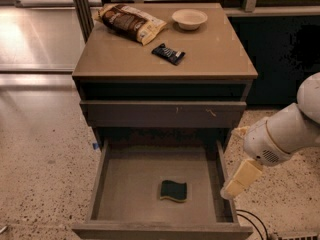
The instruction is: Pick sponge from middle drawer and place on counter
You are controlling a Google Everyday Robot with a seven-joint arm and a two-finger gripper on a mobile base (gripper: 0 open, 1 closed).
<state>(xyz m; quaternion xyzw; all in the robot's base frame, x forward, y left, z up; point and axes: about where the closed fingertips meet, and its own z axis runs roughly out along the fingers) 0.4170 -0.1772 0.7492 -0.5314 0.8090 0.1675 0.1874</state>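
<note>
The sponge [174, 190], dark green on top with a yellow layer beneath, lies flat on the floor of the middle drawer [97, 184], near its front. The drawer is pulled fully out. My gripper [239, 180], cream-coloured on a white arm, hangs just outside the drawer's right wall, to the right of the sponge and above it, holding nothing that I can see. The tan counter [125, 56] tops the cabinet behind.
On the counter lie a snack bag [131, 22], a dark glossy packet [168, 53] and a small bowl [189, 18]. A closed drawer front with pale scratches [162, 114] sits above the open drawer. A black cable [252, 221] lies on the speckled floor at the lower right.
</note>
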